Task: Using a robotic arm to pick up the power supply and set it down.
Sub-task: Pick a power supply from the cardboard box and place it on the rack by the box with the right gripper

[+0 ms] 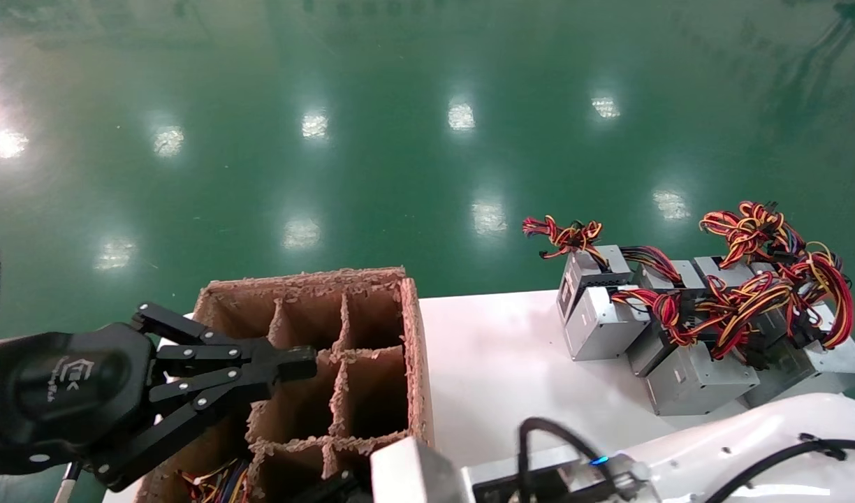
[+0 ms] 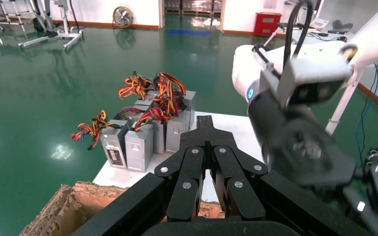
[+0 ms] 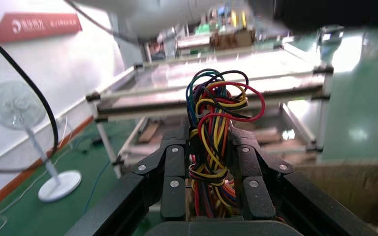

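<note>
- Two claws show, and only one is working. The right claw (image 3: 209, 135), black with linkage fingers on the glossy white robotic arm (image 1: 763, 426), is closed snugly around a thick bunch of red, yellow, black, blue and purple wires.
- Those wires belong to the power supply (image 3: 225, 98). Its silver-grey metal body is hidden below the fingers, so I cannot tell whether the pads also touch the casing.
- The brown cardboard box with paper dividers (image 1: 416, 349) stands on the white tabletop (image 1: 497, 363). In the head view the white arm reaches down at the box's near edge, and in the right wrist view a cardboard wall lies just beside the claw.
- The step in hand looks like the pick-up — the unit is gripped and is being lifted out of a near compartment.
- The next move calls for lifting straight up between the dividers until the unit is clear of the box, without snagging the wire loops.
- The black left claw (image 1: 288, 367) hovers above the far-left part of the box with its fingertips (image 2: 207, 124) pressed together, holding nothing — it looks idle.
- The other grey metal boxes with red-yellow-black wires (image 1: 679, 328) sit clustered at the tabletop's right end, well apart from the box.
</note>
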Robot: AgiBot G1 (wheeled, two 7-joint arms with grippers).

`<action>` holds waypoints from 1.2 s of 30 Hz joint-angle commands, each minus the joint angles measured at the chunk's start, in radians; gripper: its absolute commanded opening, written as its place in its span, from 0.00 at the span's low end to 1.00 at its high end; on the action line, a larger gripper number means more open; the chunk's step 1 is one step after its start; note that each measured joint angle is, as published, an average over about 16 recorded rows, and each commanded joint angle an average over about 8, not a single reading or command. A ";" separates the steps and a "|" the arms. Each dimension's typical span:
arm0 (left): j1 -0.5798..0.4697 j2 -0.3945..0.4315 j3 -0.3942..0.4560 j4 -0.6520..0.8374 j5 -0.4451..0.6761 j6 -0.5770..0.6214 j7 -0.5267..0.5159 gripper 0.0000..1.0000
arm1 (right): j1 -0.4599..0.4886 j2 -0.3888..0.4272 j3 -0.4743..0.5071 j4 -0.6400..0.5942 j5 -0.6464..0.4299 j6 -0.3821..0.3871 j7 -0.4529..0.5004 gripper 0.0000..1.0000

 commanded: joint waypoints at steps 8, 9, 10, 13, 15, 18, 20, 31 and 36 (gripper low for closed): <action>0.000 0.000 0.000 0.000 0.000 0.000 0.000 0.00 | -0.018 0.014 0.081 0.005 0.155 -0.037 -0.047 0.00; 0.000 0.000 0.000 0.000 0.000 0.000 0.000 0.00 | -0.020 0.018 0.092 0.008 0.170 -0.038 -0.054 0.00; 0.000 0.000 0.000 0.000 0.000 0.000 0.000 0.00 | -0.021 0.021 0.101 0.012 0.183 -0.037 -0.060 0.00; 0.000 0.000 0.000 0.000 0.000 0.000 0.000 0.00 | -0.029 0.032 0.126 0.026 0.216 -0.031 -0.073 0.00; 0.000 0.000 0.000 0.000 0.000 0.000 0.000 0.00 | -0.034 0.040 0.143 0.040 0.239 -0.023 -0.077 0.00; 0.000 0.000 0.000 0.000 0.000 0.000 0.000 0.00 | -0.040 0.052 0.169 0.064 0.278 -0.010 -0.073 0.00; 0.000 0.000 0.000 0.000 0.000 0.000 0.000 0.00 | -0.043 0.062 0.186 0.083 0.303 0.000 -0.068 0.00; 0.000 0.000 0.000 0.000 0.000 0.000 0.000 0.00 | -0.054 0.137 0.274 0.136 0.391 0.049 -0.058 0.00; 0.000 0.000 0.000 0.000 0.000 0.000 0.000 0.00 | -0.071 0.187 0.304 0.139 0.404 0.064 -0.054 0.00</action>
